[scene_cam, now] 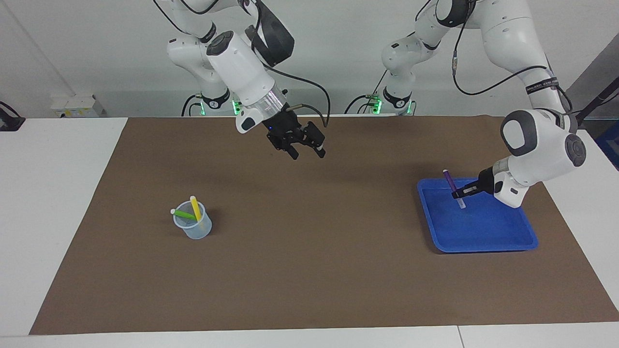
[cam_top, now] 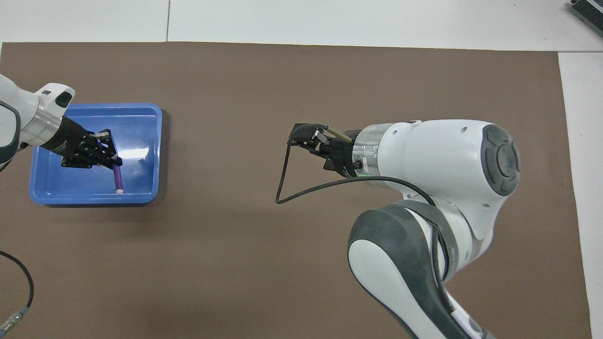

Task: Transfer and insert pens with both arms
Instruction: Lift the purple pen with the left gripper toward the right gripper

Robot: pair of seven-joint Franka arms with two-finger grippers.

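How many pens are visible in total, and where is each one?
3. The green pen and the yellow pen stand in the clear cup. The purple pen is held by the left hand over the blue tray.

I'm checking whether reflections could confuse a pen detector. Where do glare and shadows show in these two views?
Overhead view: a pale glare patch lies on the blue tray floor beside the purple pen held by the left gripper. Facing view: soft shadows fall on the brown mat under the right gripper and beside the cup.
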